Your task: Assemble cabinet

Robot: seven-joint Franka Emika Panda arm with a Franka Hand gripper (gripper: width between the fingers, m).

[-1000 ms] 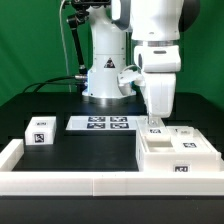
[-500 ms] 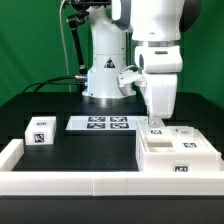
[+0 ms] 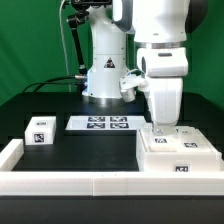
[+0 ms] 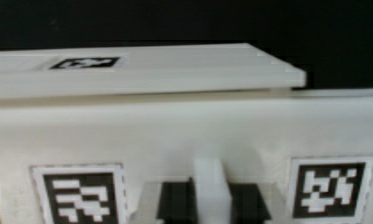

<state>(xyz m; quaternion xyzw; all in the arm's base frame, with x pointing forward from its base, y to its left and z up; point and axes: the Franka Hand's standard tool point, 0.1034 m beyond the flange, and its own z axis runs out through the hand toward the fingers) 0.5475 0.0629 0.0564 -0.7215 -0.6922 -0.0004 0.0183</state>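
Note:
The cabinet [image 3: 178,156] is a large white tagged body lying at the front of the exterior view's right. My gripper [image 3: 165,128] reaches straight down onto its far edge. In the wrist view the cabinet [image 4: 147,120] fills the picture, with a tag on either side. My gripper [image 4: 211,198] has its dark fingers [image 4: 178,200] close on both sides of a thin white upright panel [image 4: 211,180] of the cabinet, so it looks shut on that panel. A small white tagged block [image 3: 40,131] lies apart at the exterior view's left.
The marker board [image 3: 100,123] lies flat in the middle before the robot's base [image 3: 105,80]. A low white wall [image 3: 70,181] runs along the front edge and up the left side [image 3: 10,152].
My arm has moved toward the exterior view's right over the cabinet. The small block and the marker board have not moved.

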